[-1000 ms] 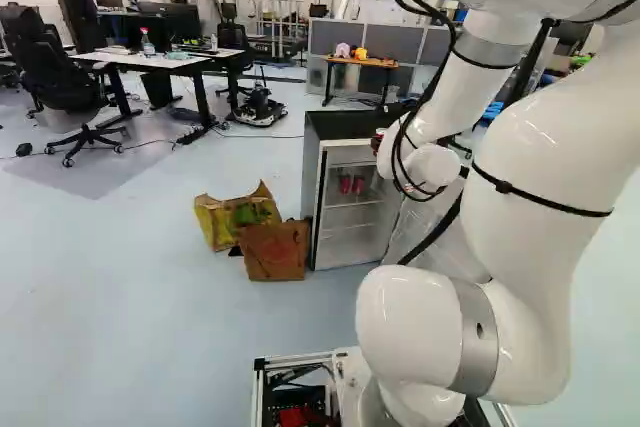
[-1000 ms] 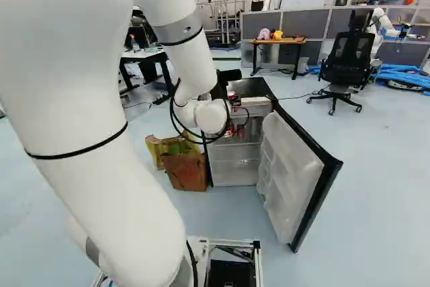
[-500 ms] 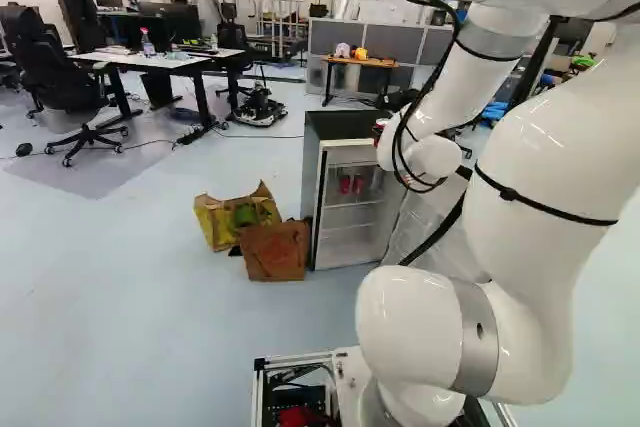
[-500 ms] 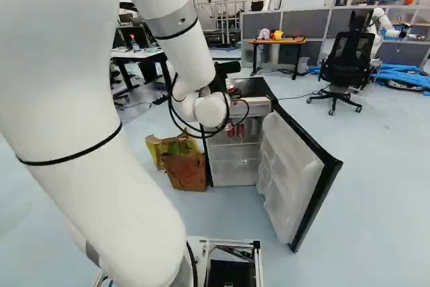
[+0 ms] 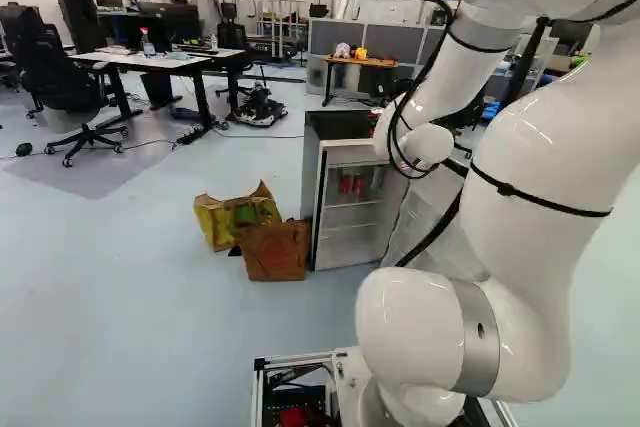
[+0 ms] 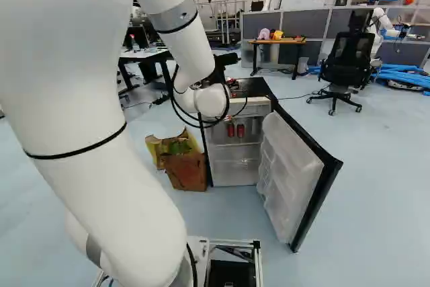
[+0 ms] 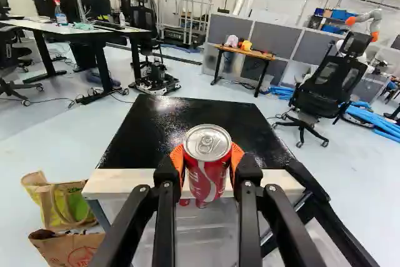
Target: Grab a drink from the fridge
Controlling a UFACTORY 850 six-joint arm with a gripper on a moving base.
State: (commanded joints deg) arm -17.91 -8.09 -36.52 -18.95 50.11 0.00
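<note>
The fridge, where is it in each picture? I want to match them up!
Left base view: just right of the middle, the fridge stands left of the arm's wrist.
Right base view: around the middle, its door open.
Wrist view: its black top is ahead of the gripper.
Shared landmark: the brown bag beside it.

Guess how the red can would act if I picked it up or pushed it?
The red can would probably roll if laid down, since its sides are round. Its shiny metal looks smooth, so it might be slippery, though the orange pads of the end effector grip both sides.
</note>
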